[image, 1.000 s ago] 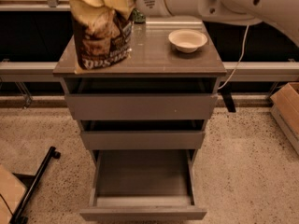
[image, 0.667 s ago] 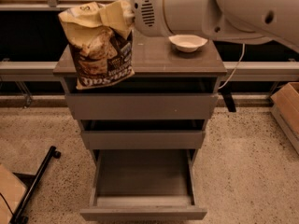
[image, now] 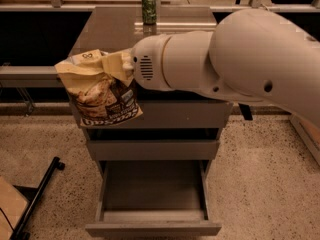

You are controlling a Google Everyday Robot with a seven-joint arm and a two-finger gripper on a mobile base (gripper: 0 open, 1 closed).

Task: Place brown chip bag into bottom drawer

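Observation:
The brown chip bag (image: 102,91) hangs in the air in front of the cabinet's top left corner, upside down with its lettering inverted. My gripper (image: 126,66) is at the end of the large white arm and is shut on the bag's crumpled upper edge. The bottom drawer (image: 152,228) is pulled open below, and its plain box interior shows. The bag is above and to the left of the drawer opening, at the height of the top drawer front.
A green can (image: 149,8) stands at the back of the cabinet top (image: 105,29). The white arm (image: 240,64) covers the right half of the top. The two upper drawers (image: 155,149) are slightly ajar. A black stand leg (image: 37,196) lies on the speckled floor at left.
The arm has swung forward and down, carrying the bag off the cabinet top to hang in front of the top left corner. The arm now hides the bowl.

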